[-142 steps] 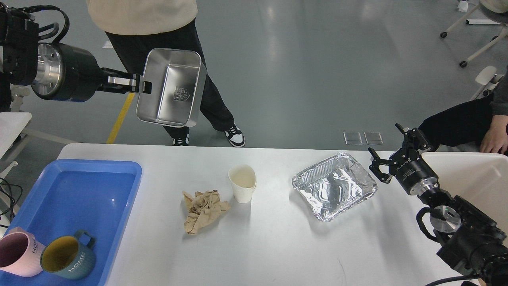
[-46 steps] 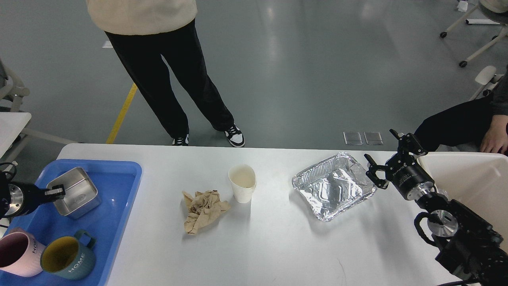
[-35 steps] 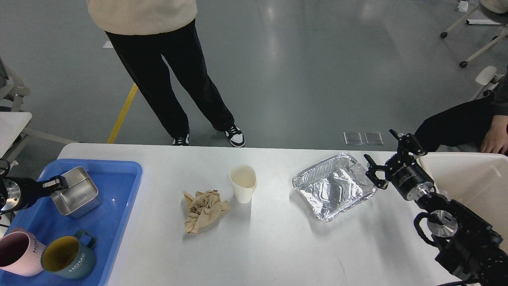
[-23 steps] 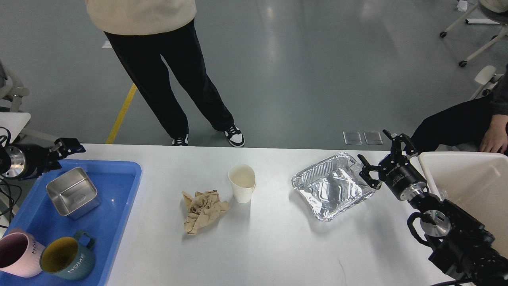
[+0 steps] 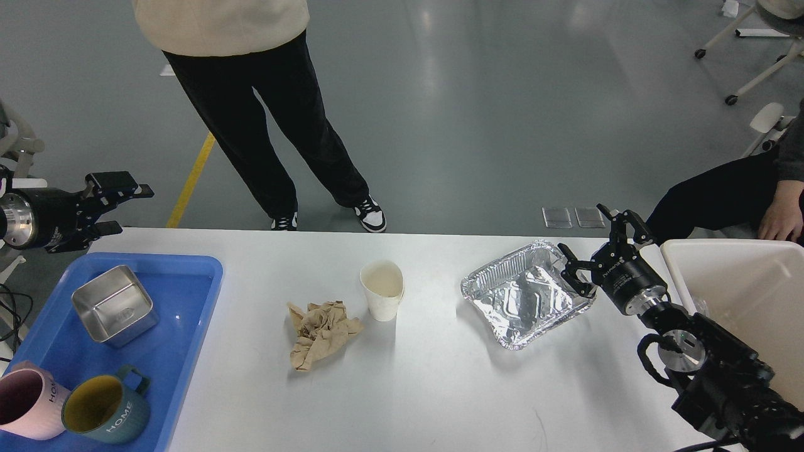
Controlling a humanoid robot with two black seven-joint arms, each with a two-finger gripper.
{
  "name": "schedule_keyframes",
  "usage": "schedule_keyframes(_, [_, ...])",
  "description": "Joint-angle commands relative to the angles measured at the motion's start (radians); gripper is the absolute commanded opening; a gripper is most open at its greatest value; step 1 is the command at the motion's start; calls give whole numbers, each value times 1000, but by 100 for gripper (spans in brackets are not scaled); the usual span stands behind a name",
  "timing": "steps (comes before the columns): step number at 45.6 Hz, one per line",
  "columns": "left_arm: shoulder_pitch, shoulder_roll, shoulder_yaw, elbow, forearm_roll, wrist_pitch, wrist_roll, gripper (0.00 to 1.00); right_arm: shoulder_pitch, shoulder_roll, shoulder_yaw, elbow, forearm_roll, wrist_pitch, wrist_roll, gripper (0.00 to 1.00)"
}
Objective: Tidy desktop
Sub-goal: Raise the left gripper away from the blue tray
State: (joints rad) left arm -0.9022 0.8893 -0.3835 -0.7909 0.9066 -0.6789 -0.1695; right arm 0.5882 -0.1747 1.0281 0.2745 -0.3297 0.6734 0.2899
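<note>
At the far left, the left gripper [image 5: 122,204] is hovering past the table's left rear corner, its two fingers spread apart and gripping nothing. Below it, a blue plastic tray [image 5: 188,314] is lying along the left edge of the large white rectangular desktop [image 5: 440,389], which is filling the lower half of the view. Inside the tray a square stainless-steel container [image 5: 113,306] is sitting upright near the rear, while a pink mug [image 5: 25,405] and a teal mug with a yellow inside [image 5: 107,411] are standing side by side at the front.

Open white surface is stretching rightward to a crumpled brown paper wad [image 5: 321,333], with a white paper cup [image 5: 383,290] standing just beside it at its right rear. More bare tabletop is lying in front of both and out to the near edge.

Further right, a creased silver foil tray [image 5: 524,295] is resting near the rear edge. The right gripper [image 5: 595,251] is poised at that tray's right rear corner, fingers wide apart and holding nothing; whether a finger is touching the foil rim cannot be told. A cream-white rectangular bin [image 5: 741,282] is sitting at the right edge.
</note>
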Motion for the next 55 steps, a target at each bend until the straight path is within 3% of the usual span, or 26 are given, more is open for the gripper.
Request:
schedule_keyframes(1, [78, 186, -9, -308, -2, 83, -2, 96, -1, 0, -2, 2, 0, 0, 0, 100])
schedule_keyframes(6, [150, 359, -9, -549, -20, 130, -21, 96, -1, 1, -2, 2, 0, 0, 2, 100])
schedule_keyframes(7, [182, 432, -9, -630, -52, 148, -46, 96, -1, 0, -2, 0, 0, 2, 2, 100])
schedule_keyframes(15, [220, 606, 11, -812, -110, 216, -163, 96, -2, 1, -2, 0, 0, 2, 2, 100])
schedule_keyframes(19, [221, 655, 43, -866, -143, 225, -186, 96, -1, 1, -2, 0, 0, 2, 2, 100])
schedule_keyframes(24, [221, 666, 51, -876, -167, 260, -186, 96, -1, 1, -3, 0, 0, 2, 2, 100])
schedule_keyframes(42, [220, 663, 49, -870, -169, 271, -171, 96, 1, 0, -3, 0, 0, 2, 2, 100])
schedule_keyframes(49, [218, 587, 40, -821, -170, 306, -162, 96, 4, 0, -3, 0, 0, 2, 2, 100])
schedule_keyframes(55, [220, 462, 40, -710, -187, 343, -156, 97, 5, 0, -3, 2, 0, 2, 2, 100])
